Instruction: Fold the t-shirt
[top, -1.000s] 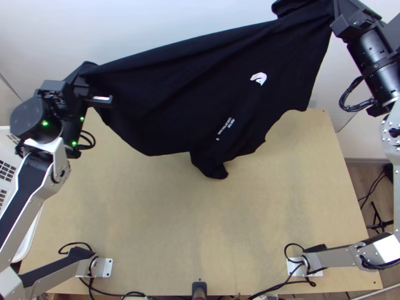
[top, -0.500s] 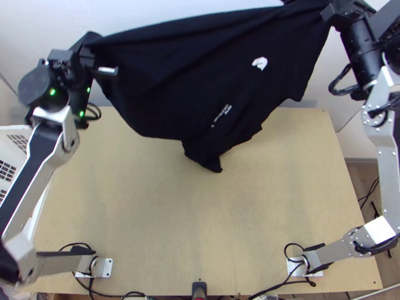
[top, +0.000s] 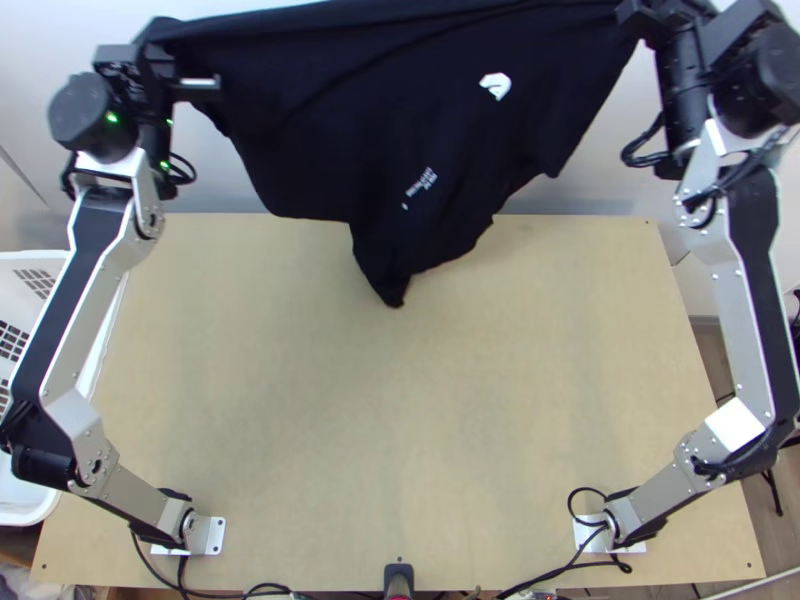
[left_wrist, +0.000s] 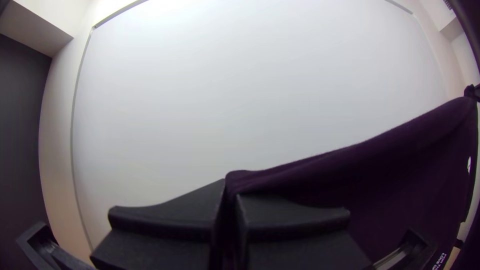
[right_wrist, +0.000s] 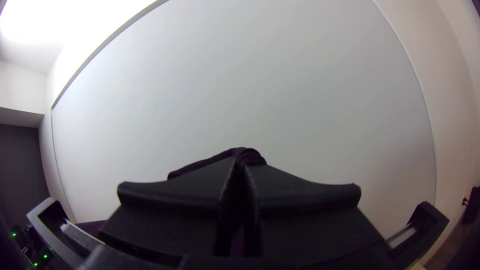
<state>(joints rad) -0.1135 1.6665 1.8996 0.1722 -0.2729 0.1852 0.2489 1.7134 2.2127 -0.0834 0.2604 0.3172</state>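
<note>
In the top view the black t-shirt (top: 330, 130) hangs stretched between both grippers, its lower end narrowing to a point over the table's far half. My left gripper (top: 165, 75) holds its upper left part, and my right gripper (top: 640, 18) holds the upper right part. The left wrist view has the left gripper (left_wrist: 231, 200) shut on a bunched edge of the shirt (left_wrist: 400, 165), which stretches off toward the other arm. In the right wrist view the right gripper (right_wrist: 240, 175) is shut on bunched cloth (right_wrist: 248, 156) poking up between its fingers.
Below the shirt lies the light wooden table (top: 420, 430). A white slatted basket (top: 30, 500) stands at the table's left side. Behind the far edge rises a pale wall (left_wrist: 250, 90). Cables (top: 250, 590) run along the near edge.
Both grippers have shifted, the right one leftward and up the picture. The shirt's hanging lower end has moved up the picture and a little left, uncovering more of the table.
</note>
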